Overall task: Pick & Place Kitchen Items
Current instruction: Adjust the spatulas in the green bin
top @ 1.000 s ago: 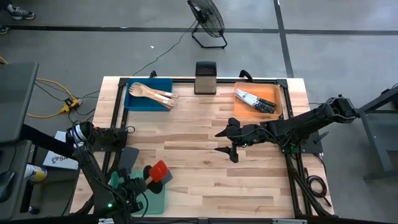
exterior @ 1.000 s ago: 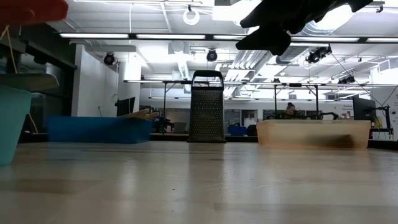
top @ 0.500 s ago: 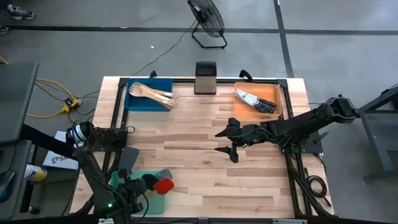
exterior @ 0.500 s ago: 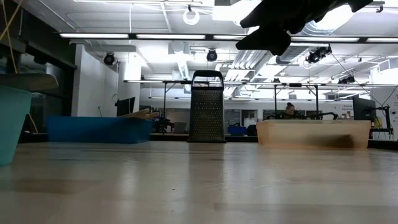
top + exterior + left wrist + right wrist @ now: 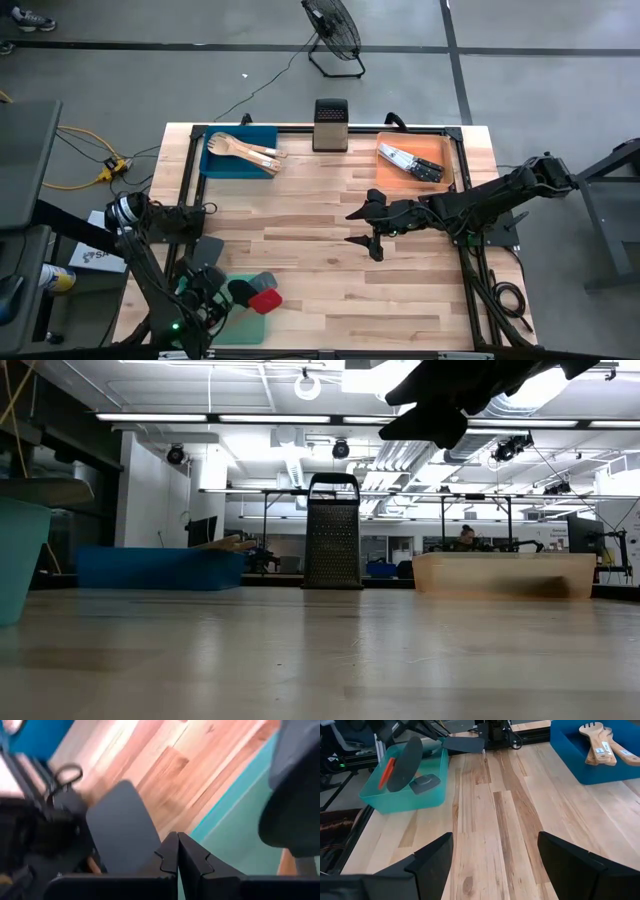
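Observation:
My left gripper is shut and empty over the green tray at the near left, and also shows in the high view. A red spatula and a dark grey spatula lean in that tray, sticking up above its rim. A grey spatula sticks out over the tray's far side. My right gripper is open and empty above the table's middle. Wooden utensils lie in the blue tray. Black-handled knives lie in the orange tray.
An upright metal grater stands at the middle of the far edge. Black frame rails run along the table's left and right sides. Bare wood lies between the trays, under my right gripper.
The red spatula was held up over the green tray's far edge. It has come down toward the table's near edge into the tray and has left the low view. My left gripper has then drawn back a little toward the far left.

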`<state>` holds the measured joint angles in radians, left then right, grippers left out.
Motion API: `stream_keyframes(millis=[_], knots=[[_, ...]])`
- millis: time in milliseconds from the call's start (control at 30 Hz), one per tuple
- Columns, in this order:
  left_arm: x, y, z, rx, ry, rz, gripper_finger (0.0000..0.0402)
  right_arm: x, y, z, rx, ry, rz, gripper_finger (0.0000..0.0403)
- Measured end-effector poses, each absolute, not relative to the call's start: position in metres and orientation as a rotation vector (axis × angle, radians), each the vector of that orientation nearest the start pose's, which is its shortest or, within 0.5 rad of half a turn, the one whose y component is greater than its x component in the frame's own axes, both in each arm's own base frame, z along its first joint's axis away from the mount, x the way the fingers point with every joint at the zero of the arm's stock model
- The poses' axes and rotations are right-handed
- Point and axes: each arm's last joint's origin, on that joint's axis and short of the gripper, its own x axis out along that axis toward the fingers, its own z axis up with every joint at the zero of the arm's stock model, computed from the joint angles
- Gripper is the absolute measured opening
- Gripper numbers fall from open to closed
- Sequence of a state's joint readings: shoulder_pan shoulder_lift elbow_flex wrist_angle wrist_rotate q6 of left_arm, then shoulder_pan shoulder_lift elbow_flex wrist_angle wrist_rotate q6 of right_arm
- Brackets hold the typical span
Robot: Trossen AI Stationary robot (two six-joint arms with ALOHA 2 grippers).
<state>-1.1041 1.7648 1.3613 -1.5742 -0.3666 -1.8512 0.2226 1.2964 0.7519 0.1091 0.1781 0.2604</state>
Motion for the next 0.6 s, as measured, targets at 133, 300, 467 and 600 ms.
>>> stream_keyframes(millis=[133, 300, 467, 600], knots=[[0.141, -0.241, 0.229, -0.276, 1.189, 0.956, 0.0, 0.271, 0.056, 0.242, 0.167, 0.427, -0.013, 0.0283], [0.149, -0.224, 0.215, -0.356, 1.25, 1.146, 0.0, 0.271, 0.056, 0.242, 0.167, 0.426, -0.013, 0.0283], [0.159, -0.207, 0.209, -0.405, 1.262, 1.261, 0.0, 0.271, 0.056, 0.242, 0.167, 0.426, -0.013, 0.0283], [0.164, -0.196, 0.209, -0.424, 1.273, 1.296, 0.0, 0.271, 0.056, 0.242, 0.166, 0.428, -0.013, 0.0283]])
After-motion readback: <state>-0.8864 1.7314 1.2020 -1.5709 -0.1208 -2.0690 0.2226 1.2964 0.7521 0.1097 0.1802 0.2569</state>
